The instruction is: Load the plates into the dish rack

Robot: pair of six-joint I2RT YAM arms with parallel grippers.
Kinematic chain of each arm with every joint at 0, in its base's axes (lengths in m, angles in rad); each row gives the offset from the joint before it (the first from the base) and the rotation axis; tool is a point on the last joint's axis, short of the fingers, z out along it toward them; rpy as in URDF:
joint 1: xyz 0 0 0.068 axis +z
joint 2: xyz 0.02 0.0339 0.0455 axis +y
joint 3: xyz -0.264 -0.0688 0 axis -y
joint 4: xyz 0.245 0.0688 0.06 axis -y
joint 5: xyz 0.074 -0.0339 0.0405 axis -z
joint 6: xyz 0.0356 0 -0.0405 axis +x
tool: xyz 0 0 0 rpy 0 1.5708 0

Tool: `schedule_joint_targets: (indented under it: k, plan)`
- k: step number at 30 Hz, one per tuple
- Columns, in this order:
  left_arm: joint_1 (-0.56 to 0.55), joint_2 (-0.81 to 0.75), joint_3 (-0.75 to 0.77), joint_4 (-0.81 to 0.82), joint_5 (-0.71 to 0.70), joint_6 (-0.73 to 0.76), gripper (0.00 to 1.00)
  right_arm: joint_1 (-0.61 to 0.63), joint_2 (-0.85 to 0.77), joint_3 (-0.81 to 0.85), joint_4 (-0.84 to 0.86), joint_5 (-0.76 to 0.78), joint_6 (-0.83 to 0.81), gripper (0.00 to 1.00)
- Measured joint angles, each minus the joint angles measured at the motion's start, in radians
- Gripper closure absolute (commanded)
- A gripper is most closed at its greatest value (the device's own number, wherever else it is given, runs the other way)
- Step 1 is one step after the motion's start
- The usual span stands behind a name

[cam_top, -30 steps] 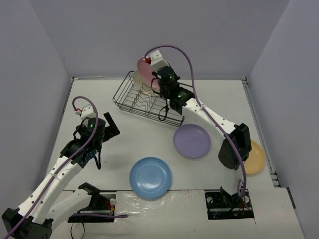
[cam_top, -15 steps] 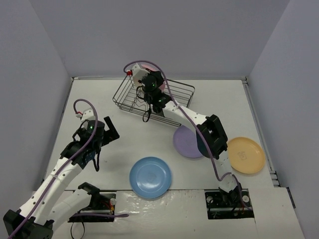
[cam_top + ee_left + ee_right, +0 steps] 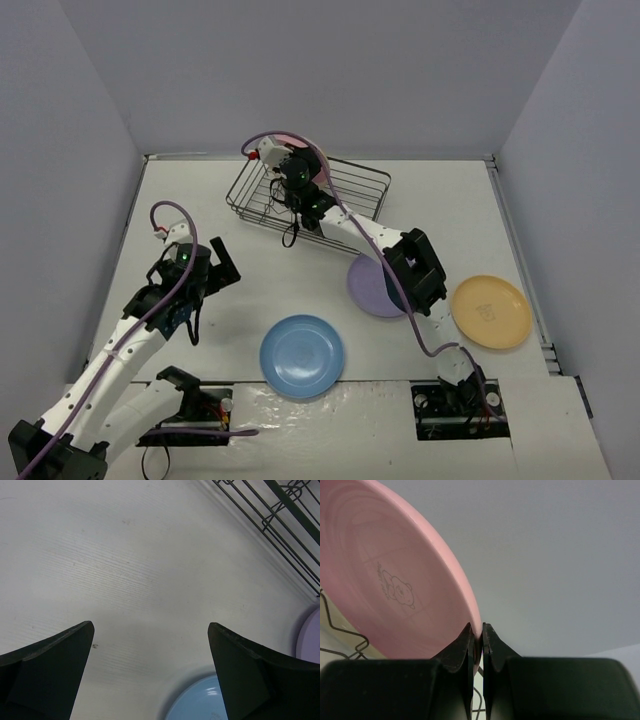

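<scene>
- The right fingers [image 3: 461,652] are pressed almost together on the rim of the pink plate [image 3: 395,580], one pad on each face; the plate stands on edge and tilted, its printed inner face towards the wrist camera.
- So thin a pinch carrying the whole disc suggests the plate is light and stiff; the matte plastic probably gives the pads fair friction, yet a hold at one spot on the rim leaves the plate free to swing about that spot, so it wants a slow, steady lowering.
- The pink plate is held over the far left end of the dish rack [image 3: 352,187]; thin wire shows just below it in the wrist view, but I cannot tell whether its lower edge already sits between the dividers.
- The left fingers [image 3: 50,665] are spread wide with nothing between them, over bare tabletop [image 3: 250,260]; the near edge of the blue plate [image 3: 302,357] shows just beneath them.
- The blue plate, the lilac plate [image 3: 370,288] (partly under the right arm) and the orange-yellow plate [image 3: 490,311] lie flat on the tabletop, well apart from one another.
- Lying flat, each offers only its shallow rim; a finger must get under the lip, and so light a plate may skate across the smooth tabletop when nudged.
</scene>
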Motion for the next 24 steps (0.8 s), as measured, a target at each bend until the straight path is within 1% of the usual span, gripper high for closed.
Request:
schedule_joint_targets:
  k: [7,10,12,13,14,15,16,19,22,24]
  plan:
    - [0.002,0.000,0.000,0.000,0.007,0.000,0.03,0.001,0.043,0.002,-0.008,-0.036,0.033,1.00]
    - [0.003,0.000,0.000,0.000,0.011,0.000,0.03,-0.003,0.066,0.002,-0.010,-0.046,0.048,0.97]
    - [0.003,0.000,0.000,0.000,0.014,0.000,0.03,-0.007,0.077,0.002,-0.009,-0.047,0.058,0.89]
    - [0.003,0.000,0.000,0.000,0.016,0.000,0.03,-0.009,0.081,0.003,-0.008,-0.046,0.063,0.82]
    - [0.003,0.000,0.000,0.000,0.019,0.000,0.03,-0.011,0.083,0.003,-0.007,-0.045,0.069,0.70]
    - [0.003,0.000,0.000,0.000,0.021,0.000,0.03,-0.013,0.083,0.004,-0.007,-0.046,0.074,0.67]
    - [0.003,0.000,0.000,0.000,0.023,0.000,0.03,-0.016,0.083,0.004,-0.005,-0.046,0.079,0.61]
    - [0.003,0.000,0.000,0.000,0.028,0.000,0.03,-0.022,0.083,0.004,-0.004,-0.037,0.085,0.37]
    - [0.003,0.000,0.000,0.000,0.035,0.000,0.03,-0.024,0.083,0.004,-0.002,-0.025,0.088,0.25]
    - [0.003,0.001,0.000,0.001,0.043,0.001,0.03,-0.026,0.083,0.004,-0.003,-0.018,0.093,0.21]
